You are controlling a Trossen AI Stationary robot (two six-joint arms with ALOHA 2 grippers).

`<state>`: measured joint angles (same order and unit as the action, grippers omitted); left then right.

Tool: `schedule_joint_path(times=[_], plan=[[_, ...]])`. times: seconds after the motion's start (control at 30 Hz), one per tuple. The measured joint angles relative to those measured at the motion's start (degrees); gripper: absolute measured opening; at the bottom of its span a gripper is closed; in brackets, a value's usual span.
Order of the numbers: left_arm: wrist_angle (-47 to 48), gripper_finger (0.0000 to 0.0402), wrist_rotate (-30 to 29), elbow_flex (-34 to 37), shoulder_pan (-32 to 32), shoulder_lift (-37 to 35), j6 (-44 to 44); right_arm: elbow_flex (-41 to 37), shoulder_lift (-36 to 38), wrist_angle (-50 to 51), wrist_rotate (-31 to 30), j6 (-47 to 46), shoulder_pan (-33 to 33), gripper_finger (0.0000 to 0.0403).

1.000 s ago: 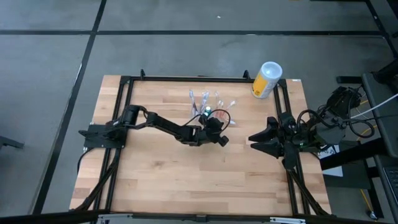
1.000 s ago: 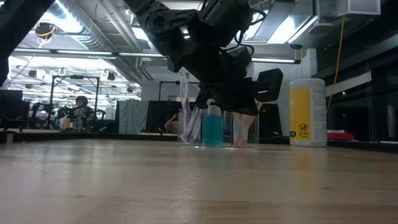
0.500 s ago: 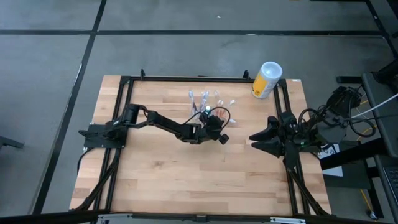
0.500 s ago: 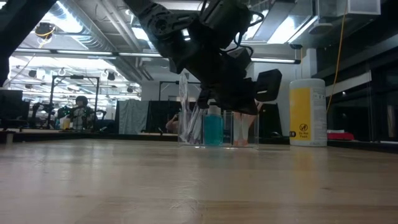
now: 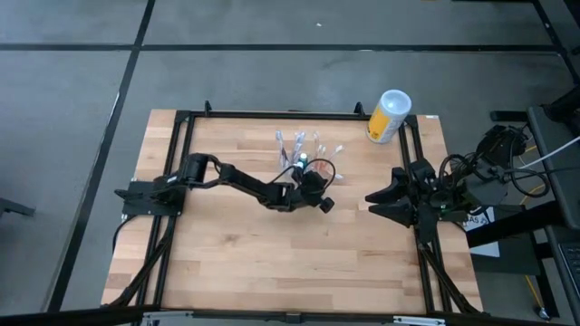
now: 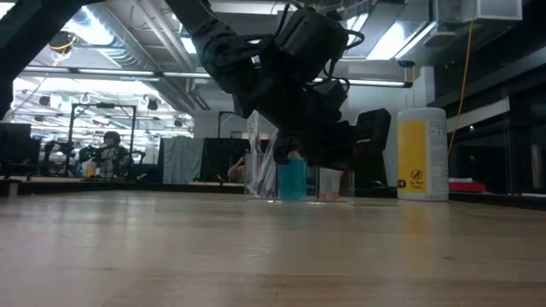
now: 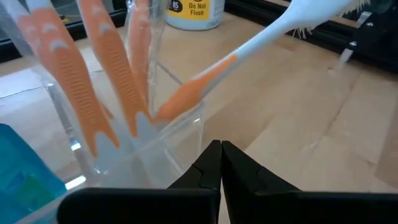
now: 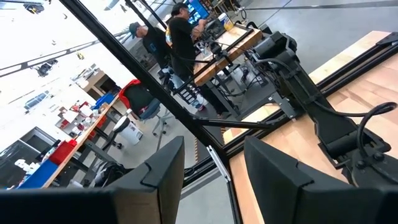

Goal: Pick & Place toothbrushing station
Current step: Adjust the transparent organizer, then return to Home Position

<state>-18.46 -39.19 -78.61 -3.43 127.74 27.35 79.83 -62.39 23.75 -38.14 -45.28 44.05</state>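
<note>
The toothbrushing station (image 5: 306, 154) stands upright on the wooden table (image 5: 227, 235), at about 12 o'clock from the table's middle in the high view, close to the far edge. It is a clear plastic holder with several toothbrushes (image 5: 280, 145) leaning out of its compartments and a teal bottle (image 6: 293, 177) in one of them. In the left wrist view the clear wall (image 7: 155, 146) sits just past the fingertips, with orange-and-white toothbrush handles (image 7: 68, 81) inside and one toothbrush (image 7: 249, 53) tilted out over the rim.

The left gripper (image 5: 314, 186) reaches in from 9 o'clock and sits at the holder's 6 o'clock side, right against it. Its two dark fingers (image 7: 208, 171) are pressed together with no gap between the tips, and nothing lies between them.

The right gripper (image 5: 373, 201) waits near the table's 3 o'clock edge, well apart from the holder, with its fingers (image 8: 155, 171) partly open and empty.

A yellow canister with a white lid (image 5: 389, 116) stands at about 2 o'clock, near the far right corner. People (image 8: 177, 28) stand at a workbench in the room behind.
</note>
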Motion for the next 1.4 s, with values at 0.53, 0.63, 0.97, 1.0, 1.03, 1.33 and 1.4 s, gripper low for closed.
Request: schedule_joint_path(times=[0.53, 0.63, 0.97, 1.0, 1.03, 1.33, 1.4], plan=[[-4.22, 0.0002, -1.05, -0.07, 1.33, -0.07, 0.44, 0.01, 0.26, -0.11, 0.01, 0.04, -0.01, 0.0142], [-4.20, 0.0002, -1.21, -0.07, 1.78, -0.07, 0.48, 0.00, 0.26, -0.11, 0.01, 0.04, 0.00, 0.0140], [-4.34, 0.0002, -2.60, -0.07, 3.12, -0.07, 3.43, 0.02, 0.26, -0.11, 0.01, 0.06, 0.00, 0.0140], [-4.42, 0.0002, -2.86, -0.07, 3.28, -0.07, 3.43, 0.00, 0.26, -0.11, 0.01, 0.04, 0.00, 0.0140], [-4.48, 0.0002, -2.98, -0.07, 3.43, -0.07, 3.43, 0.02, 0.26, -0.11, 0.01, -0.03, 0.00, 0.0140], [-9.01, 0.0002, -2.16, -0.07, 4.16, -0.09, 0.71, 0.02, 0.26, -0.42, 0.01, -0.18, -0.02, 0.0140], [-10.05, 0.0002, -1.26, -0.07, 3.69, -0.09, 0.12, 0.02, 0.26, -0.48, 0.01, -0.18, 0.00, 0.0140]])
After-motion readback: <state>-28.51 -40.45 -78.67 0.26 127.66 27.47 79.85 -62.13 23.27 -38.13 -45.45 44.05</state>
